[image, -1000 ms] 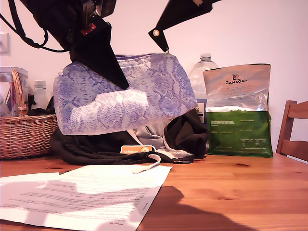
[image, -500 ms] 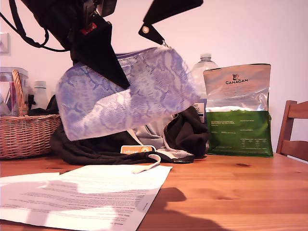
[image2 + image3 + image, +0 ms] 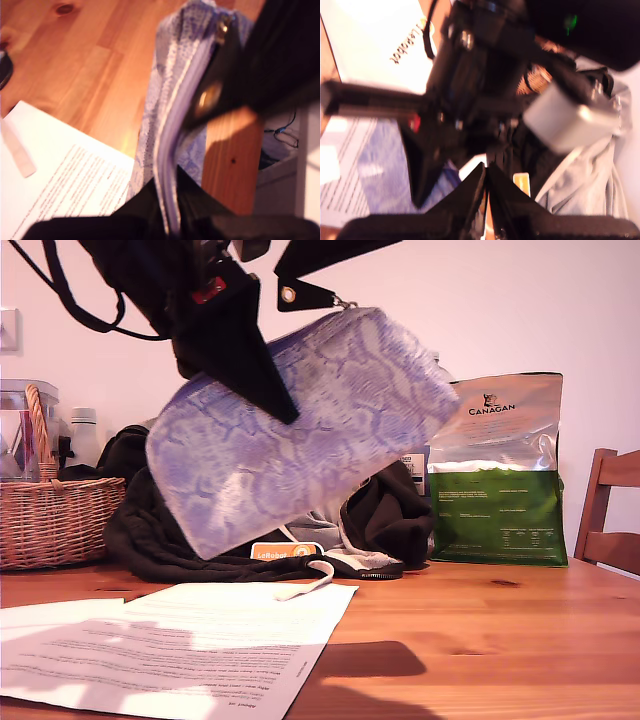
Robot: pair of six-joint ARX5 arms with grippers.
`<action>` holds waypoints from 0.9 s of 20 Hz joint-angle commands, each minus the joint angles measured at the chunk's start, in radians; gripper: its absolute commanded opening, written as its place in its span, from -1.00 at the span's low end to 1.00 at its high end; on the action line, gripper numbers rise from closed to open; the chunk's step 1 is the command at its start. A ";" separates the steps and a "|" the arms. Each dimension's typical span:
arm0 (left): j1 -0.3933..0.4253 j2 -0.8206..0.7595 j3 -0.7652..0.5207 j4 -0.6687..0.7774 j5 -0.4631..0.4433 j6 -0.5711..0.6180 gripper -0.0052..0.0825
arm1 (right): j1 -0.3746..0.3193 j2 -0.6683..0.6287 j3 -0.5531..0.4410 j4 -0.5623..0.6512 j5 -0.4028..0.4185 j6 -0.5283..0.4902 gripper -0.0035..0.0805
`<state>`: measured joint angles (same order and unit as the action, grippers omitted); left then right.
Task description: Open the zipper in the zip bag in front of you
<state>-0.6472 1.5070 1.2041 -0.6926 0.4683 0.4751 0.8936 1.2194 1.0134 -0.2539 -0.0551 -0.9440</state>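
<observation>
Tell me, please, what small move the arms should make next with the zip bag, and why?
Probably draw my second gripper along the zipper towards my first gripper. It is shut on the pull tab, my first gripper clamps the zip bag in mid-air, and the zipper looks closed between them.

First arm: enters from the top of the exterior view's left, dark and bulky, sloping down.
First gripper: my first gripper [image 3: 280, 405] has its black wedge fingers pressed together over the upper edge of the zip bag [image 3: 300, 455], which hangs tilted in the air.
Second arm: reaches in from the top of the exterior view, right of the first.
Second gripper: my second gripper [image 3: 338, 300] has its jaws drawn together, seemingly pinching the zipper [image 3: 172, 150] pull; its wrist view is blurred.
</observation>
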 commanded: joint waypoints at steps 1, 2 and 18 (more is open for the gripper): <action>-0.016 -0.002 0.016 0.016 -0.006 0.005 -0.93 | 0.028 -0.001 0.015 0.034 -0.024 -0.001 -0.95; -0.017 -0.002 0.016 0.016 -0.006 0.005 -0.93 | 0.030 -0.001 0.016 0.035 -0.026 0.002 -0.95; -0.016 -0.002 0.016 0.021 -0.086 0.050 -0.93 | 0.027 -0.016 0.020 -0.037 0.075 0.254 -0.13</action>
<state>-0.6594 1.5070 1.2045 -0.6804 0.3851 0.5106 0.9180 1.2190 1.0138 -0.2924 0.0154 -0.7101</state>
